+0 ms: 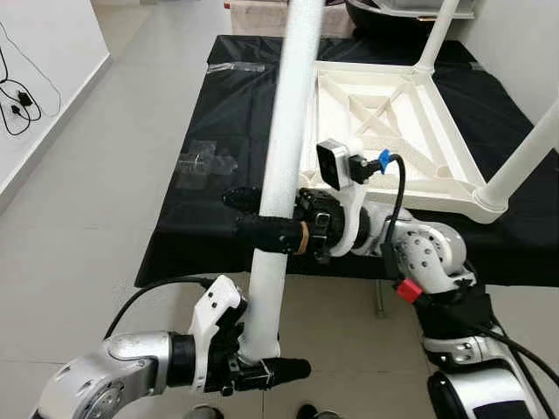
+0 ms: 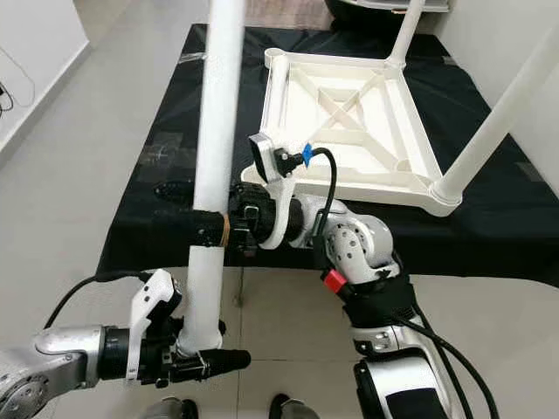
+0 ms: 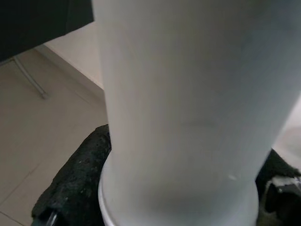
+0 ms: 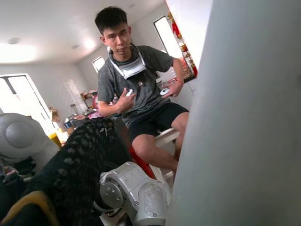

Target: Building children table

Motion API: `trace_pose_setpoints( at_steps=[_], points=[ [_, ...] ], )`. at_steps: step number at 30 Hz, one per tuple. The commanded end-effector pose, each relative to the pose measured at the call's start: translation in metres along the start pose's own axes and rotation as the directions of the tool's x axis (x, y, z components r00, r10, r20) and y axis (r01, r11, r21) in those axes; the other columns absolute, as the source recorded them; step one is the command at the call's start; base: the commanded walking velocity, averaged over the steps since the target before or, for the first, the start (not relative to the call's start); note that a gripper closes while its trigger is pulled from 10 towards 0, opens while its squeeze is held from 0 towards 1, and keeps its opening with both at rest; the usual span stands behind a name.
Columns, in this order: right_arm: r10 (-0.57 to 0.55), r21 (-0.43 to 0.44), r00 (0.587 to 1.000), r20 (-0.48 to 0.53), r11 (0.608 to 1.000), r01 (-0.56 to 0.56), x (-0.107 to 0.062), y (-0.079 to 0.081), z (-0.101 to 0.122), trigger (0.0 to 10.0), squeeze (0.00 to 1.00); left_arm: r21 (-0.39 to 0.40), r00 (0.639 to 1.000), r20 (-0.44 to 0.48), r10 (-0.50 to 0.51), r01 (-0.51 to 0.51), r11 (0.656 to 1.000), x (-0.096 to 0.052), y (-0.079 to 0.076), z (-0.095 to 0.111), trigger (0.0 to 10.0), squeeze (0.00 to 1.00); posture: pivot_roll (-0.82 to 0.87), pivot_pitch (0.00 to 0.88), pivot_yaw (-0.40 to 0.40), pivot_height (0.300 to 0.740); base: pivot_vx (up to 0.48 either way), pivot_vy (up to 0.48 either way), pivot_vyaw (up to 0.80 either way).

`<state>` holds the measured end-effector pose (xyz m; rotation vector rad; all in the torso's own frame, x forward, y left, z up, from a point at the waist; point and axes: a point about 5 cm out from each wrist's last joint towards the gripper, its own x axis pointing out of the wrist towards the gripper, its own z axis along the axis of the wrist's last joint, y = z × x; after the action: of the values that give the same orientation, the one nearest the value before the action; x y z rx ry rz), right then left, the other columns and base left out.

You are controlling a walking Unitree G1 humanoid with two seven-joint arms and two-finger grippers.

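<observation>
A long white table leg [image 1: 284,131] stands nearly upright in front of me, held by both grippers. My left gripper [image 1: 260,358] is shut on its lower end, just above the flange; its black finger [image 3: 70,188] presses against the tube [image 3: 188,117]. Higher up, about mid-length, my right gripper [image 1: 262,216] is shut around the same leg [image 4: 249,117]. The white table top [image 1: 384,113] lies upside down on the black-covered table, ribs facing up. Two legs are fixed to it: one at the near right corner [image 1: 524,157], one at the far right corner [image 1: 437,39].
The black cloth [image 1: 201,244] covers a low table whose front edge is just beyond my arms. Strips of clear tape are stuck on its left side. Cables [image 1: 17,105] hang on the left wall. A seated person [image 4: 136,89] holds controllers behind me.
</observation>
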<state>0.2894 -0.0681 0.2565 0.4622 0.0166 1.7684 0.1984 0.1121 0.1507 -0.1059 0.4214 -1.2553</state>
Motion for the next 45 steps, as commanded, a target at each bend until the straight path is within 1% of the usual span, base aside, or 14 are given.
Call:
trace_pose_setpoints(
  at_steps=[1, 2, 3, 13, 21, 22, 23, 27, 28, 29, 33, 34, 44, 45],
  points=[
    [0.062, 0.012, 0.998, -0.010, 0.998, -0.062, 0.009, 0.006, -0.003, 3.5, 0.00, 0.001, 0.999, -0.018, -0.047, 0.047, 0.999, 0.001, -0.007, -0.001, 10.0, 0.00, 0.11, 0.168, -0.018, 0.740, 0.000, 0.000, 0.00],
    [0.070, 0.014, 0.997, -0.009, 0.997, -0.070, 0.011, 0.007, -0.003, 3.5, 0.00, -0.003, 0.999, -0.019, -0.050, 0.050, 0.999, 0.001, -0.007, -0.001, 10.0, 0.00, 0.11, 0.168, -0.018, 0.740, 0.000, 0.000, 0.00],
    [0.078, 0.018, 0.997, -0.008, 0.997, -0.078, 0.012, 0.008, -0.002, 0.0, 0.00, -0.008, 0.998, -0.019, -0.054, 0.054, 0.999, 0.001, -0.008, -0.002, 10.0, 0.00, 0.11, 0.169, -0.017, 0.740, 0.000, 0.000, 0.00],
    [0.078, 0.008, 0.996, -0.039, 0.997, -0.078, 0.010, 0.010, -0.005, 0.0, 0.00, -0.037, 0.998, -0.010, -0.058, 0.058, 0.998, -0.001, -0.009, -0.002, 10.0, 0.00, 0.11, 0.173, -0.017, 0.740, 0.000, 0.000, 0.00],
    [0.033, -0.016, 0.996, -0.077, 0.999, -0.034, 0.005, 0.006, -0.010, 0.0, 0.00, -0.042, 0.999, -0.025, -0.046, 0.045, 0.998, -0.006, -0.008, -0.004, 10.0, 0.00, 0.12, 0.175, -0.016, 0.740, 0.000, 0.000, 0.00],
    [0.027, -0.021, 0.996, -0.080, 0.999, -0.029, 0.005, 0.006, -0.010, 3.9, 0.00, -0.043, 0.998, -0.027, -0.048, 0.047, 0.998, -0.006, -0.009, -0.004, 10.0, 0.00, 0.12, 0.172, -0.017, 0.740, 0.000, 0.000, 0.00],
    [0.014, -0.028, 0.996, -0.084, 0.999, -0.016, 0.005, 0.005, -0.010, 10.0, 0.00, -0.042, 0.998, -0.029, -0.049, 0.047, 0.998, -0.006, -0.010, -0.004, 10.0, 0.00, 0.12, 0.172, -0.017, 0.740, 0.000, 0.000, 0.00],
    [-0.001, -0.039, 0.996, -0.091, 0.999, -0.003, 0.005, 0.004, -0.010, 10.0, 0.00, -0.046, 0.998, -0.028, -0.050, 0.048, 0.998, -0.005, -0.010, -0.004, 10.0, 0.00, 0.12, 0.174, -0.017, 0.740, 0.000, 0.000, 0.00],
    [-0.010, -0.045, 0.996, -0.094, 0.999, 0.006, 0.005, 0.003, -0.010, 10.0, 0.96, -0.048, 0.998, -0.030, -0.052, 0.050, 0.998, -0.006, -0.011, -0.005, 10.0, 0.00, 0.12, 0.174, -0.017, 0.740, 0.000, 0.000, 0.00],
    [-0.013, -0.059, 0.994, -0.110, 0.998, 0.007, 0.003, 0.003, -0.011, 10.0, 1.00, -0.051, 0.998, -0.034, -0.055, 0.053, 0.997, -0.007, -0.011, -0.006, 10.0, 0.00, 0.12, 0.175, -0.016, 0.740, 0.000, 0.000, 0.00],
    [-0.014, -0.070, 0.991, -0.130, 0.998, 0.005, 0.002, 0.004, -0.012, 10.0, 1.00, -0.052, 0.998, -0.037, -0.054, 0.052, 0.997, -0.008, -0.012, -0.006, 10.0, 0.00, 0.12, 0.174, -0.018, 0.740, 0.000, 0.000, 0.00],
    [-0.013, -0.075, 0.991, -0.137, 0.997, 0.003, 0.002, 0.004, -0.013, 10.0, 0.00, -0.053, 0.998, -0.039, -0.054, 0.052, 0.997, -0.009, -0.012, -0.006, 10.0, 0.00, 0.12, 0.175, -0.015, 0.740, 0.000, 0.000, 0.00],
    [0.013, -0.039, 0.989, -0.150, 0.999, -0.019, 0.000, 0.007, -0.014, 9.7, 0.00, -0.055, 0.995, -0.066, -0.076, 0.072, 0.996, -0.010, -0.016, -0.012, 10.0, 0.00, 0.12, 0.177, -0.016, 0.740, 0.000, 0.000, 0.00],
    [0.013, -0.030, 0.989, -0.145, 0.999, -0.018, 0.000, 0.007, -0.014, 1.3, 0.00, -0.051, 0.994, -0.074, -0.079, 0.075, 0.996, -0.010, -0.016, -0.013, 10.0, 0.00, 0.12, 0.177, -0.016, 0.740, 0.000, 0.000, 0.00]
  ],
)
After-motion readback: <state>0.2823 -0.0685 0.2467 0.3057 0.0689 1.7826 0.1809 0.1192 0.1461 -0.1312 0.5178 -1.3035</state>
